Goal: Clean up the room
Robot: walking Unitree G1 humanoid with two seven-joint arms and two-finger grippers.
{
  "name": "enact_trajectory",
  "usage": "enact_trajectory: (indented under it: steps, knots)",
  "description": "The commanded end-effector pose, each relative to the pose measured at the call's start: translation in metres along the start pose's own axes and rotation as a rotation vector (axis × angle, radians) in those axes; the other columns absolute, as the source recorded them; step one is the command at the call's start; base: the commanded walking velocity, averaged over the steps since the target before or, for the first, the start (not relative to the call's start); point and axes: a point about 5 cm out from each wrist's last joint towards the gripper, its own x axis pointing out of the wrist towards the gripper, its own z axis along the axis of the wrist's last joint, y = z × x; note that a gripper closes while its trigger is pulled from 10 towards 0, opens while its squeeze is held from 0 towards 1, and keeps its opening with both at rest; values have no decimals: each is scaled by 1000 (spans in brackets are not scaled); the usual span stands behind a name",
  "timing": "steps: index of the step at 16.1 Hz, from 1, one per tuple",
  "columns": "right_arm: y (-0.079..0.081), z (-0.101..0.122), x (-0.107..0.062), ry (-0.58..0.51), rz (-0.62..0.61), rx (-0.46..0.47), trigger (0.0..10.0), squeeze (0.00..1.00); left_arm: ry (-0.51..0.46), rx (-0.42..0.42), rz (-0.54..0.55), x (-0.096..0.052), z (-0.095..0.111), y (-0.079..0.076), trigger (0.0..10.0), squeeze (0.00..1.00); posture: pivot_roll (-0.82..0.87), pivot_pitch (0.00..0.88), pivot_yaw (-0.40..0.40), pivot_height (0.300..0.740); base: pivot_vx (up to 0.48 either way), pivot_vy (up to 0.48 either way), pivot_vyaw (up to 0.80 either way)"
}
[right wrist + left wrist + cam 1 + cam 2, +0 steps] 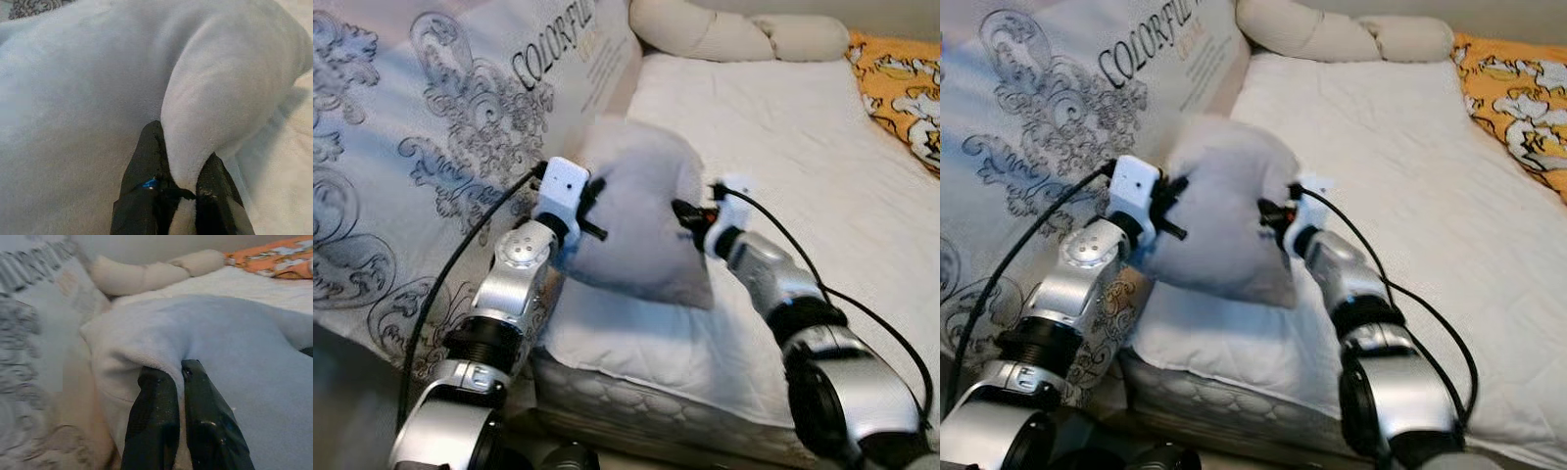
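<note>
Bed with a bare white mattress (822,166), patterned mattress cover (421,147) standing along the robot's left, cream bolster pillows (1332,34) at the far end, orange floral blanket (901,88) far right. Grey pillow (641,211) is held up off the near left corner of the mattress, between both arms. Left claw (178,382) is clenched on a fold at the pillow's left edge; right claw (183,171) is clenched on a fold at its right edge. The pillow spans side to side between the claws, hanging down below them. The bolsters lie straight ahead, end to end and touching; placing the pillow probably means moving it with both arms together.
</note>
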Motion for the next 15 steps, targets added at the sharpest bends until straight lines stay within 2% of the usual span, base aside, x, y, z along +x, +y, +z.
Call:
enact_trajectory:
  steps: [1,2,3,4,5,8,11,12,13,14,15]
  knots:
    - [1,0,3,-6,-21,-17,10000,0,-27,70,25,-4,3,6,10000,0,88,0,9,740,0,0,0]
    - [3,-2,4,-3,-23,-20,10000,0,-18,100,33,-6,0,7,10000,0,97,0,3,740,0,0,0]
    - [7,-15,5,29,-43,-25,10000,0,13,158,35,-10,-11,8,10000,0,106,0,-8,740,0,0,0]
    - [8,-22,4,47,-54,-26,10000,0,31,168,32,-11,-17,8,10000,0,110,0,-14,740,0,0,0]
    - [9,-36,3,89,-82,-36,10000,0,86,202,41,-14,-33,10,10000,0,113,0,-20,740,0,0,0]
    - [8,-61,-3,148,-183,-11,10000,0,190,263,164,-20,-61,24,10000,0,112,0,-33,740,0,0,0]
    - [10,-68,-3,154,-218,28,10000,0,208,301,187,-17,-59,35,10000,0,108,0,-34,740,0,0,0]
    - [7,-66,-4,137,-248,85,10000,1000,188,293,151,-13,-52,38,10000,0,107,0,-29,740,0,0,0]
    - [6,-65,-4,126,-261,109,10000,1000,169,290,139,-10,-48,40,10000,31,106,0,-29,740,0,0,0]
    - [5,-64,-4,116,-272,127,10000,1000,144,281,146,-9,-44,41,10000,1000,105,0,-29,740,0,0,0]
    - [4,-64,-5,108,-275,145,10000,1000,137,286,151,-8,-42,42,10000,1000,103,0,-29,740,0,0,0]
